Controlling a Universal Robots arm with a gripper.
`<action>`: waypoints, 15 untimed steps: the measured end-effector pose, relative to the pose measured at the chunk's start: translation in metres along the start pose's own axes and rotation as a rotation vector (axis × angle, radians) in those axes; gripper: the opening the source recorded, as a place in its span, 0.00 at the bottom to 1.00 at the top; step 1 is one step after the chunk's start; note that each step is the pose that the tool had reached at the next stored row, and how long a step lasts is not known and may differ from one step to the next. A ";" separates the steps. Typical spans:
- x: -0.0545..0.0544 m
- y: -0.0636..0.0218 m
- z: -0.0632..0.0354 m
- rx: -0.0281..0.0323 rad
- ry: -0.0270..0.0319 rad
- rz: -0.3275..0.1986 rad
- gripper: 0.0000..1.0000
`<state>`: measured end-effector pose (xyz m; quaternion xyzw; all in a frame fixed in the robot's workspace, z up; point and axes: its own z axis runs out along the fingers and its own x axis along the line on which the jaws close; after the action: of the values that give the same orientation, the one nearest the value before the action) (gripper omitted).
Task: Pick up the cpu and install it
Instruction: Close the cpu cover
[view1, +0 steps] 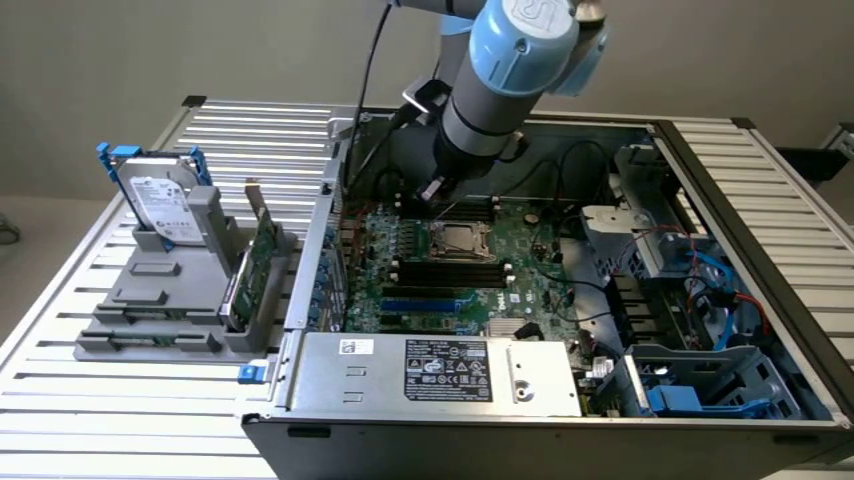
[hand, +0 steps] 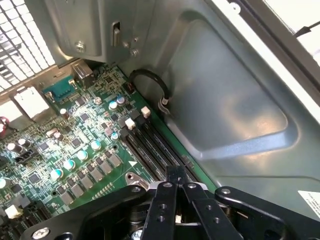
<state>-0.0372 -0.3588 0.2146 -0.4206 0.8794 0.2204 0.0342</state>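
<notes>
My gripper (view1: 430, 192) hangs inside the open computer case (view1: 747, 200), low over the far edge of the green motherboard (view1: 521, 285). In the wrist view its black fingers (hand: 175, 176) are pressed together with nothing visible between them, above the black memory slots (hand: 155, 150). Just nearer than the gripper in the exterior view sits the square metal-framed socket (view1: 461, 240). A pale silvery-beige square lies in its middle and looks like the cpu. The gripper is not touching it.
A silver hard drive (view1: 163, 205) in a blue bracket and a green card (view1: 254, 275) stand in a grey holder at the exterior view's left. The power supply (view1: 441, 370) fills the case's near side, a drive cage (view1: 641, 240) its right. A black cable loop (hand: 150, 80) lies by the case wall.
</notes>
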 end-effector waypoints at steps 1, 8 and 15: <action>0.000 -0.0003 0.0009 0.0044 -0.0018 0.001 0.11; 0.001 -0.0007 0.0035 0.0562 0.0324 0.020 0.11; -0.001 0.0009 0.0047 0.0942 0.0514 0.019 0.11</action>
<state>-0.0379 -0.3557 0.2110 -0.4158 0.8933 0.1682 0.0293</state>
